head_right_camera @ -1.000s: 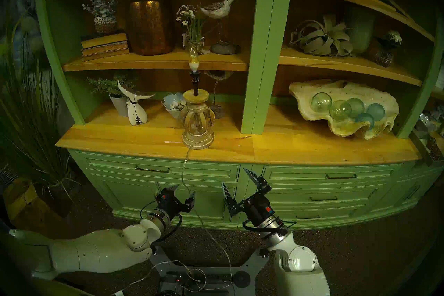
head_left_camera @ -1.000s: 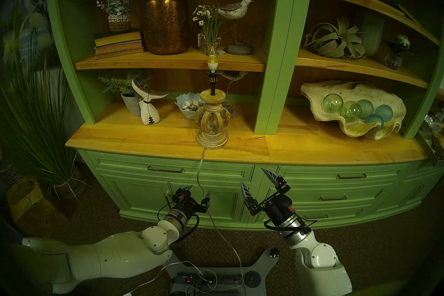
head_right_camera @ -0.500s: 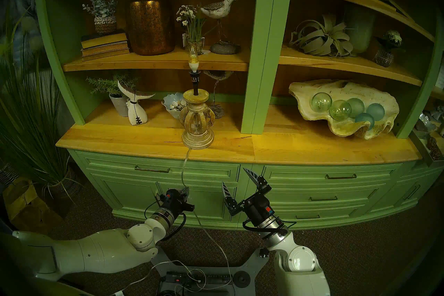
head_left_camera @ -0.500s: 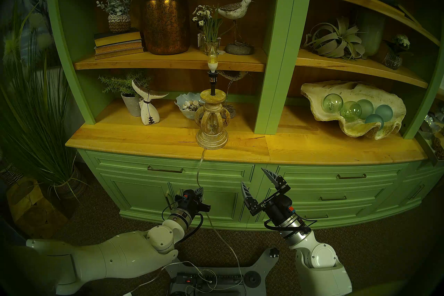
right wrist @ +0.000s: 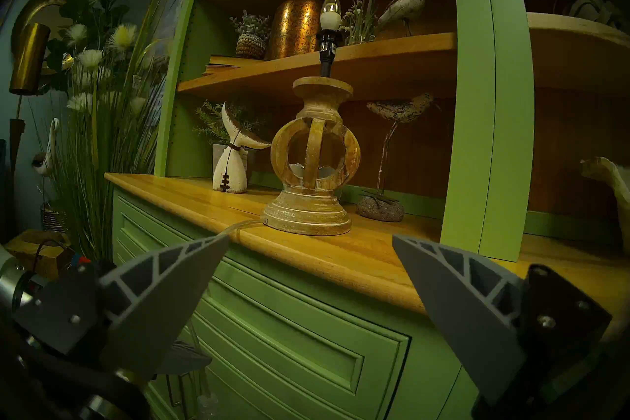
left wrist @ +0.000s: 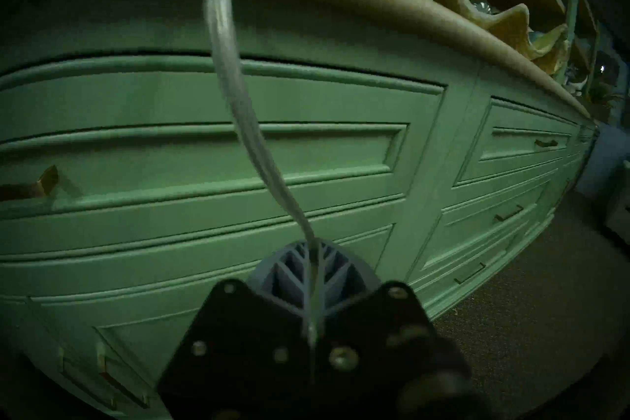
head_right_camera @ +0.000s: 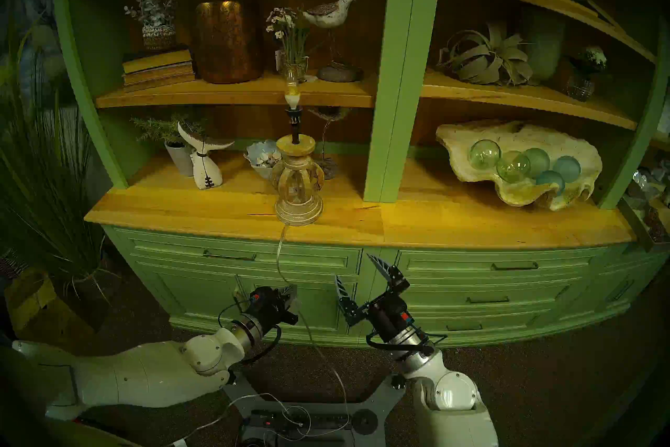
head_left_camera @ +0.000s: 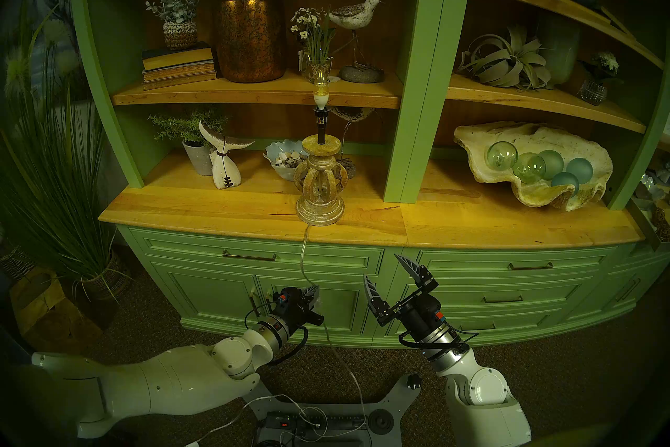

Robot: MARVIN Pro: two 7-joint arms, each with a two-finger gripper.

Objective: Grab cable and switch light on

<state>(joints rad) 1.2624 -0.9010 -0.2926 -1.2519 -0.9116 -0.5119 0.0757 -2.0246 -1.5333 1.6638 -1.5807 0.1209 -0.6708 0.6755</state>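
left wrist: cable (left wrist: 238, 109) between left end effector (left wrist: 312, 259) fingers

The wooden countertop (head_left_camera: 217, 207) of the green cabinet (head_left_camera: 326, 290) carries the light (head_left_camera: 320, 181), whose round beige base stands at the front edge. The cable (head_left_camera: 302, 254) leaves that base, crosses the edge and hangs down the cabinet front. Behind and left of the light stand a white whale-tail figure (head_left_camera: 224, 159), a potted plant (head_left_camera: 195, 148) and a bowl of shells (head_left_camera: 284, 159). Right of the green upright, a large shell (head_left_camera: 536, 159) rests on the same top, holding 5 glass balls (head_left_camera: 527, 167).
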